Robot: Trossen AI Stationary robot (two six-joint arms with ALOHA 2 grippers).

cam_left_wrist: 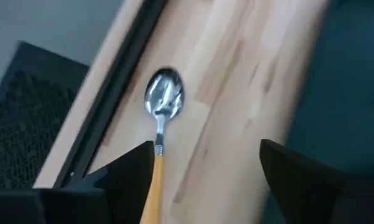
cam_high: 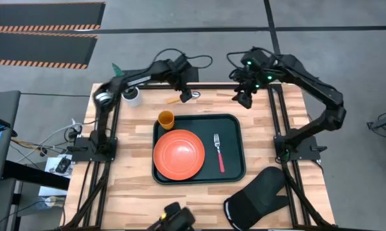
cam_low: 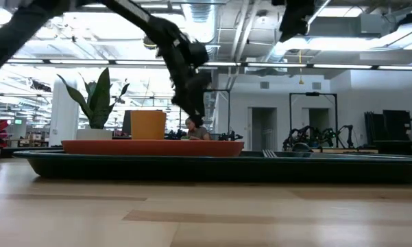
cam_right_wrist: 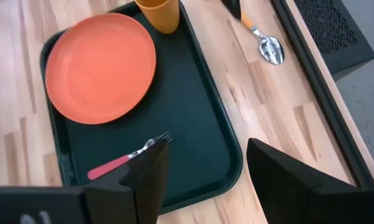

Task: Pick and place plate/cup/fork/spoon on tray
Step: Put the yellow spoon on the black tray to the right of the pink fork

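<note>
The dark tray (cam_high: 234, 131) lies mid-table and holds the orange-red plate (cam_high: 178, 154), the small orange cup (cam_high: 166, 119) at its far left corner and the pink-handled fork (cam_high: 218, 153) on its right half. The spoon (cam_left_wrist: 163, 99) lies flat on the wood beyond the tray's far rim, and it also shows in the high view (cam_high: 175, 100). My left gripper (cam_left_wrist: 205, 177) is open right above the spoon's orange handle (cam_left_wrist: 153, 186), which runs close along the inner side of one finger. My right gripper (cam_right_wrist: 205, 180) is open and empty, raised above the table's far right.
A black oven mitt (cam_high: 260, 192) lies at the near right corner. A white container (cam_high: 132, 97) stands at the far left. A dark object (cam_high: 175, 218) sits at the near edge. Black frame rails (cam_high: 289, 128) run along the table's sides and far edge.
</note>
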